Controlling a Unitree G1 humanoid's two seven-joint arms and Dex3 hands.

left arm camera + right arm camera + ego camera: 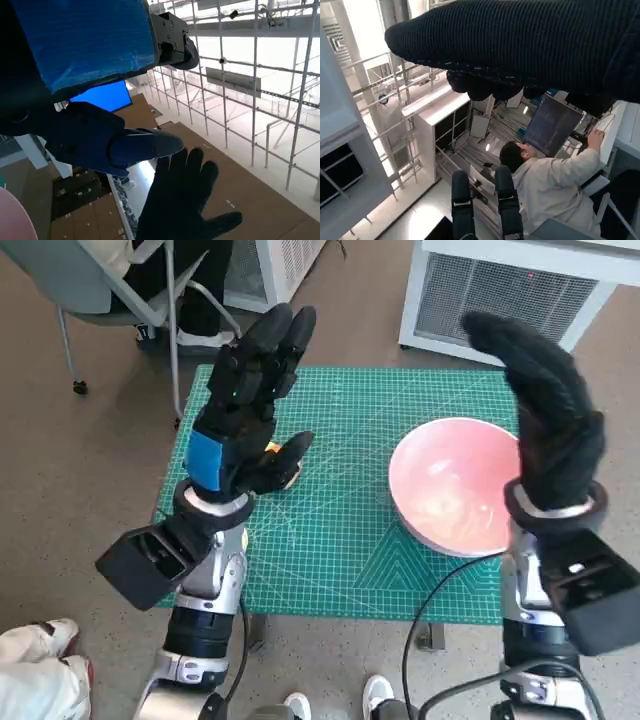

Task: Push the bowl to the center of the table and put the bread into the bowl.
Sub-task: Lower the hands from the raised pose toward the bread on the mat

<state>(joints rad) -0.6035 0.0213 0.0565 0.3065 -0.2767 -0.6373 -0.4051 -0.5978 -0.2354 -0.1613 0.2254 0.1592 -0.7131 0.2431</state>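
Observation:
The pink bowl (450,490) sits on the right half of the green cutting mat (340,550); its rim also shows in the left wrist view (12,220). Only a small pale and orange bit of the bread (291,477) peeks out from behind my left hand (245,400). That hand is raised over the mat's left side with its fingers stretched out, holding nothing (95,55). My gloved right hand (545,410) is raised above the bowl's right edge, fingers apart and empty. It also appears in the left wrist view (185,200).
A chair (110,290) with a person seated stands beyond the table's far left corner. A white vented unit (510,290) stands at the far right. Feet (375,695) and a knee (35,670) show near the front edge. A person in a pale jacket (555,185) shows in the right wrist view.

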